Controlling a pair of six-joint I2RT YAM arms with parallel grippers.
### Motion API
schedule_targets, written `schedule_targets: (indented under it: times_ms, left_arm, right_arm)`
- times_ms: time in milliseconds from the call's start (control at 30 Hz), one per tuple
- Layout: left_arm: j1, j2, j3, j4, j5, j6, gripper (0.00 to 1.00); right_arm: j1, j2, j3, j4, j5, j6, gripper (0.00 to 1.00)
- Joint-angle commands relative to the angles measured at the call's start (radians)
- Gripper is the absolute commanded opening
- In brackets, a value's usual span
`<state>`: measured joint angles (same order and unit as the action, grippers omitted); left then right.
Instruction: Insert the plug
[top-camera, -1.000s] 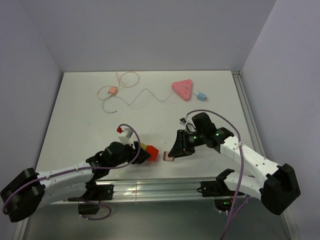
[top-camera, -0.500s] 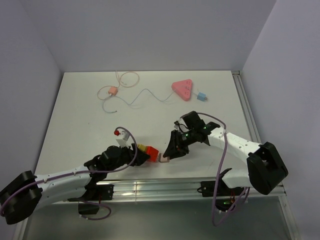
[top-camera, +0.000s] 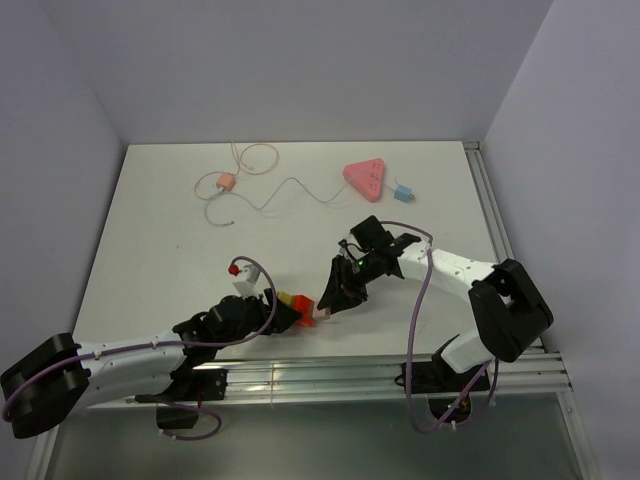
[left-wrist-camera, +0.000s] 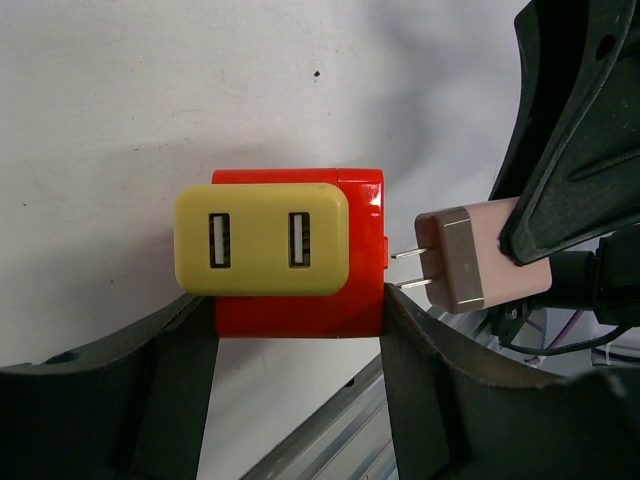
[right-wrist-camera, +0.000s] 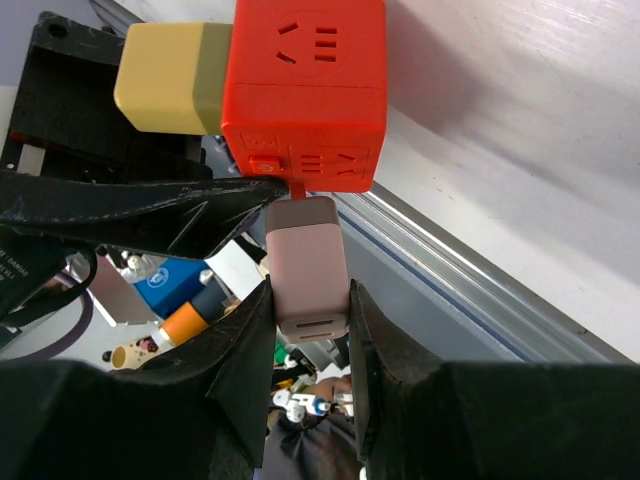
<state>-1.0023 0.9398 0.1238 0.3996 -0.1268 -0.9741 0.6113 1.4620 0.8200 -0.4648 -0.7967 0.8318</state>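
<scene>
left wrist: right gripper (right-wrist-camera: 308, 330) pinches pink plug (left-wrist-camera: 480, 255), left gripper (left-wrist-camera: 297, 320) grips red block (left-wrist-camera: 360, 250).

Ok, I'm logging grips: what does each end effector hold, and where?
Left end effector: red socket cube, by opposite sides. Right end effector: pink plug, by its body sides.

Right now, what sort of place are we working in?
Probably a lab test cell: a white table boxed in by plain walls, an aluminium rail along its near edge, and a pink socket strip.
</scene>
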Motion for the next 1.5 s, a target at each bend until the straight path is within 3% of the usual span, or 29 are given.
schedule_targets:
  times_ms: [0,967,1267,1467]
  left_arm:
    - [-0.009,-0.001,0.027,0.008,-0.037,-0.011,0.0]
    - [-0.061,-0.003,0.036,-0.021,-0.083,-0.044,0.0]
    - [-0.061,0.014,0.025,-0.007,-0.076,-0.063,0.0]
    - [-0.061,0.02,0.051,-0.085,-0.091,-0.089,0.0]
  right_arm:
    - [0.015,0.004,0.051,-0.006,-0.003,0.007,0.0]
    - [0.056,0.126,0.148,-0.061,0.07,-0.022,0.0]
    - [0.054,0.092,0.156,-0.067,0.14,-0.011,0.0]
    - [0.054,0.017,0.186,-0.132,0.218,-0.031,0.0]
